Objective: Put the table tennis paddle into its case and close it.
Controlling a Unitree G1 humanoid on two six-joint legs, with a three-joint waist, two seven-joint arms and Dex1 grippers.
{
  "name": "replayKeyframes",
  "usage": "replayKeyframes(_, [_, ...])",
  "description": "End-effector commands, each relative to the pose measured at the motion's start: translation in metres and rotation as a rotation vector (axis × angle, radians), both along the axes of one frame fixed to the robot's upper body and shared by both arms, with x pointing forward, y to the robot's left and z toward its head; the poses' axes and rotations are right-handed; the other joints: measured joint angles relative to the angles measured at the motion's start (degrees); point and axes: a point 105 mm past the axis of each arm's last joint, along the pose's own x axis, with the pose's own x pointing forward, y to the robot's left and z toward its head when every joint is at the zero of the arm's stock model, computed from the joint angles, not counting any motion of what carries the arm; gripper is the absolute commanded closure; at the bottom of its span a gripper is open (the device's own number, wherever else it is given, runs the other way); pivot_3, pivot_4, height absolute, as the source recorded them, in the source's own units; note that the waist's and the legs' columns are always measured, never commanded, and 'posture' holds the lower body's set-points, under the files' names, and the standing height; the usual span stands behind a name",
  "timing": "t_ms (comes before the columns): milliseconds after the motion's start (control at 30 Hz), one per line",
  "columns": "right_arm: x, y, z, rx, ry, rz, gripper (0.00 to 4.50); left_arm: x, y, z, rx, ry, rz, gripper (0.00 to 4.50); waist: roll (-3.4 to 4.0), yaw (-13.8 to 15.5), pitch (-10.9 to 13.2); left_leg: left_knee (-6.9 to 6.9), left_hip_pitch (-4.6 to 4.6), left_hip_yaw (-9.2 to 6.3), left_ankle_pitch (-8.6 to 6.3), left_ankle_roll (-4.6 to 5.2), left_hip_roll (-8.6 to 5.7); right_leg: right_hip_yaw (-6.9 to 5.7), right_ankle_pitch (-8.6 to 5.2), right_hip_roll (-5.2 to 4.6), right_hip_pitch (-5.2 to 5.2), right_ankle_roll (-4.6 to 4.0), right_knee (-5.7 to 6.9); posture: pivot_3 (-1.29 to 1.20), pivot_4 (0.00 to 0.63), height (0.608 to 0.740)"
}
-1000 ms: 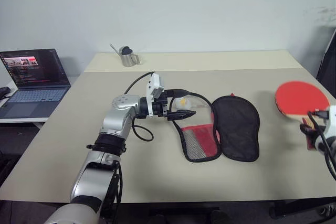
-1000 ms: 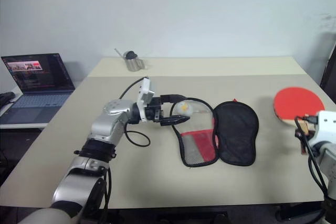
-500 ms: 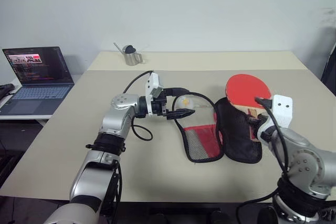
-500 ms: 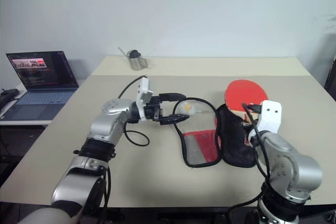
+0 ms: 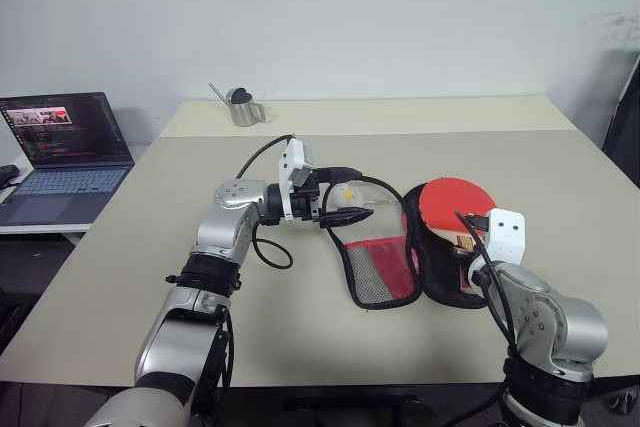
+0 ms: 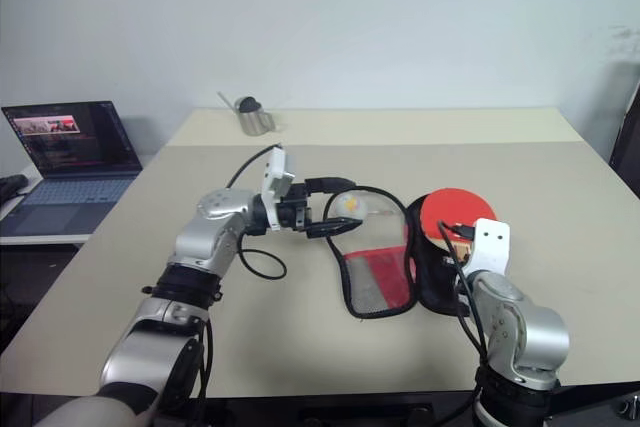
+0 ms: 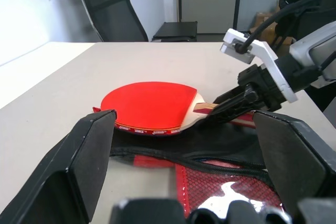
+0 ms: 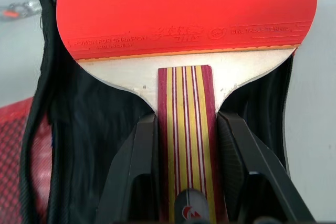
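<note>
Right claw clamping striped handle, holding table tennis paddle over black lining of open case. Left claw gaping apart at case's far-left rim.

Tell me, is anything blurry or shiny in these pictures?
Left wrist view: the left gripper's near fingers loom soft and out of focus, with glare on the case's mesh. Right wrist view: the table tennis paddle is sharp, its lettering readable.

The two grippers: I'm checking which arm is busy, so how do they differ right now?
The right gripper is shut on the table tennis paddle, clamping its handle; the left gripper is open and holds nothing. The right gripper hangs over the black lining of the case; the left gripper sits by its far edge. Both have black fingers.
</note>
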Motion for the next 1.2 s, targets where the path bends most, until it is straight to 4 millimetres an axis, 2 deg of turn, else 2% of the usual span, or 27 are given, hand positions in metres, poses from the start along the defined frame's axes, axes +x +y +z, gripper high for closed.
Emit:
replayKeyframes(33, [0.007,-0.001,0.011,-0.023,-0.069,-0.002,3.39,-0.003,-0.002,0.017,-0.023,-0.068,-0.015,0.0,0.0,0.0,0.0,0.0,0.0,0.0,0.0,0.0,0.0,0.0,0.0,0.0,0.0,0.0,0.0,0.0,0.15,0.74])
replayKeyframes(533, [0.002,0.011,0.005,-0.022,-0.038,0.013,3.39,-0.003,-0.002,0.016,-0.025,-0.067,-0.019,0.0,0.0,0.0,0.0,0.0,0.0,-0.01,0.0,0.0,0.0,0.0,0.0,0.0,0.0,0.0,0.0,0.0,0.15,0.74])
replayKeyframes(933, [-0.002,0.015,-0.009,0.021,0.008,0.003,3.39,-0.002,-0.003,0.016,-0.025,-0.069,-0.02,0.0,0.0,0.0,0.0,-0.01,0.0,-0.01,0.0,0.0,0.01,-0.01,0.0,0.0,0.0,0.0,0.0,0.0,0.15,0.74])
replayKeyframes(1100, [-0.004,0.014,-0.005,0.012,-0.01,-0.009,1.73,-0.002,-0.002,0.015,-0.025,-0.069,-0.014,0.0,0.0,0.0,0.0,0.0,0.0,-0.03,0.0,0.0,0.01,-0.01,0.0,0.01,0.01,0.0,0.0,0.0,0.15,0.74])
replayKeyframes(1200, [-0.005,0.016,0.011,0.0,-0.064,-0.002,0.75,-0.001,0.0,0.014,-0.025,-0.068,0.0,0.0,0.0,0.1,0.0,0.0,0.0,-0.03,0.0,0.0,0.01,-0.01,0.0,0.01,0.01,0.0,0.0,0.0,0.15,0.74])
